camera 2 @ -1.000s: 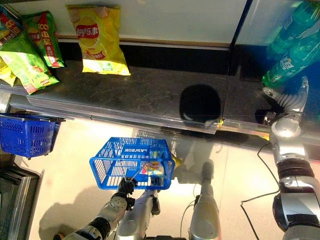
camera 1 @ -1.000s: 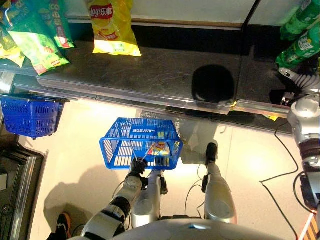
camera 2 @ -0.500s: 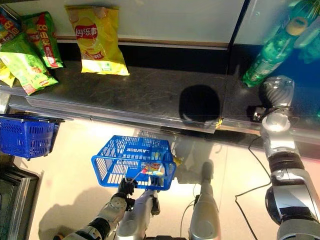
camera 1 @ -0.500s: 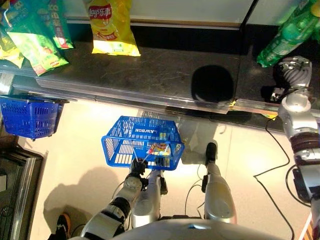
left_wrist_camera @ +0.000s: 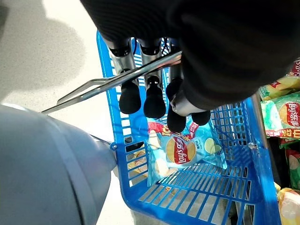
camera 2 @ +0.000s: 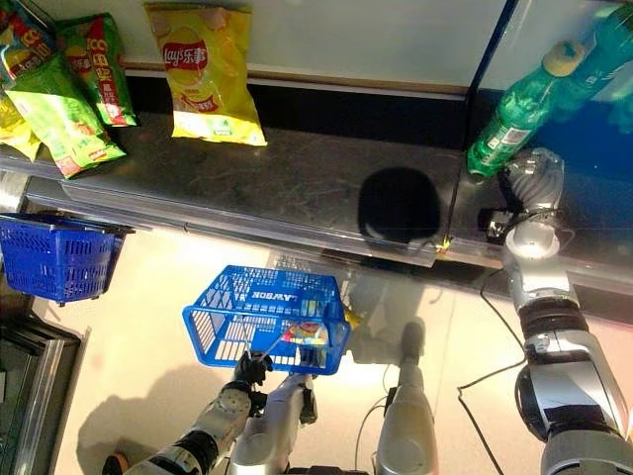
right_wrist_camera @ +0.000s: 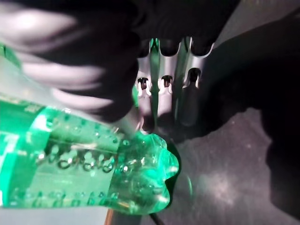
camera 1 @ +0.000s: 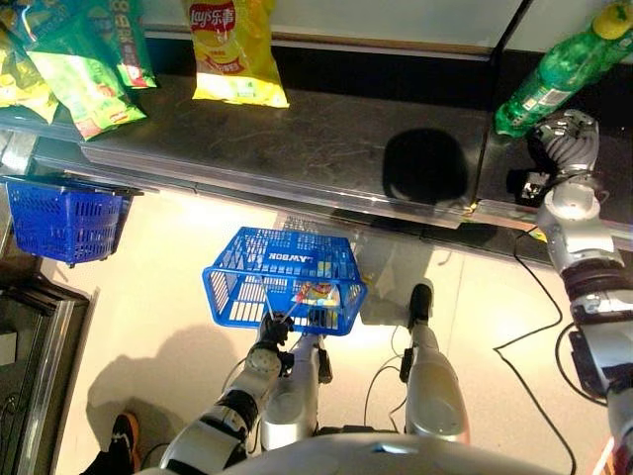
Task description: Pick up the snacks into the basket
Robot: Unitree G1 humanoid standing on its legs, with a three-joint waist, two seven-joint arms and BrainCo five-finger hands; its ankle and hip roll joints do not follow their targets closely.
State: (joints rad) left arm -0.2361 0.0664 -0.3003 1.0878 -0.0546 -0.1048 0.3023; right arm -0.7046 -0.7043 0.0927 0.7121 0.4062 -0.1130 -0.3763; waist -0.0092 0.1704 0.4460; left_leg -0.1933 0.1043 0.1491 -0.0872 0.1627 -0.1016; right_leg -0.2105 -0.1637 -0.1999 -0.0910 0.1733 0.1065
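Snack bags line the dark shelf (camera 1: 326,148): a yellow chip bag (camera 1: 235,51) leans against the back wall, and green bags (camera 1: 74,69) are heaped at the left end. A second blue basket (camera 1: 59,216) hangs below that end. Since a second ago the right hand (camera 2: 526,178) has partly closed beside a green bottle (camera 2: 514,109) and drawn it in along the shelf, tilted with its yellow cap up and away. The left hand (left_wrist_camera: 154,89) hooks its fingers under the wire handle (left_wrist_camera: 112,82) of the blue basket (camera 1: 285,282), held above the floor. Inside lies a pale blue chip bag (left_wrist_camera: 185,150) with a red logo.
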